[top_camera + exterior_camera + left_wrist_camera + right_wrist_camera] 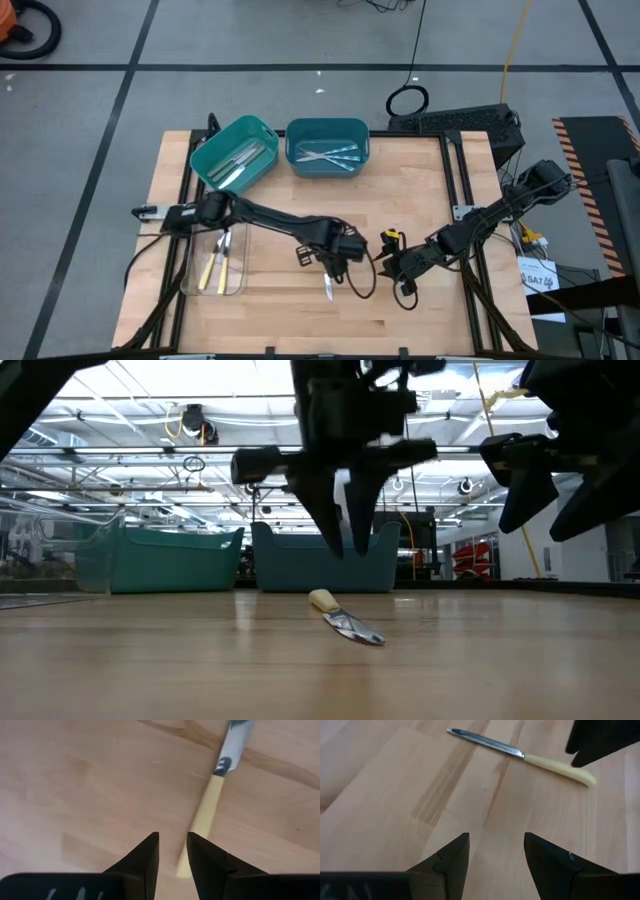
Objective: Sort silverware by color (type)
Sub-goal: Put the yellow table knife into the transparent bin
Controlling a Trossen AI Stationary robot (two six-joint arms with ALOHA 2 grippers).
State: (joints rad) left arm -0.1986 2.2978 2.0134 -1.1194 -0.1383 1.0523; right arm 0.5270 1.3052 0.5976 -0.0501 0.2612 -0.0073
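Note:
A knife with a yellow handle and metal blade [328, 286] lies flat on the wooden table, seen also in the low view [346, 623]. My left gripper [172, 850] hovers above the knife's handle end [205, 820] with its fingers a narrow gap apart, clear of the table [345, 520]. My right gripper [495, 845] is open and waits to the right of the knife [402, 272]. Two yellow-handled utensils [216, 262] lie in the clear tray [192, 285]. Pale utensils [240, 160] lie in the left teal bin, light-blue ones [330, 155] in the right teal bin.
The two teal bins [222, 140] [327, 131] stand at the table's far edge, the left one turned askew. The clear tray sits near the table's left edge under the left arm. Cables and a dark box lie beyond the far right corner.

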